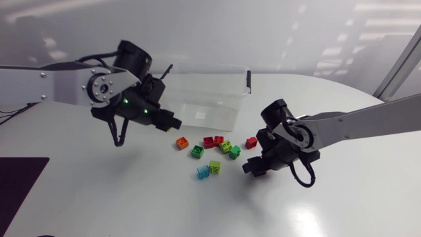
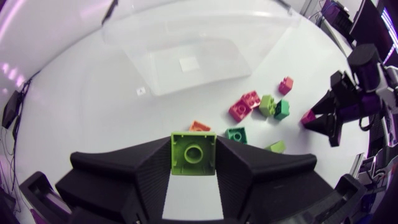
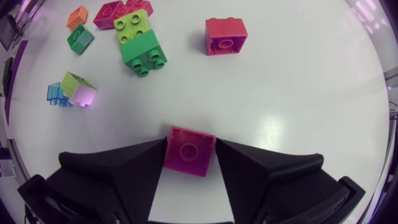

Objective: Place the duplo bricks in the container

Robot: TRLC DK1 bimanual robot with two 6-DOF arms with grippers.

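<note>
White table (image 1: 99, 197) is carrying a clear container (image 1: 210, 99) on its far side. A loose bunch is lying just in front of it: orange brick (image 1: 182, 142), dark green brick (image 1: 197, 151), red pair (image 1: 213, 141), lime brick (image 1: 226, 147) touching a green brick (image 1: 235, 152), and a lone red brick (image 1: 251, 142). A blue brick (image 1: 202, 172) and a pale lime brick (image 1: 214, 166) are sitting together, nearer the front.

A white table (image 1: 131, 204) fills the scene. Its top is smooth and glossy, with a soft bright patch of reflected light towards the near right side, and its far right edge curves round. A tiny white square label (image 2: 141, 91) with a dark mark on it lies flat on the top. At the near left a dark rectangular patch (image 1: 20, 187) meets the white surface; whether it lies on the table or beside it cannot be told.
</note>
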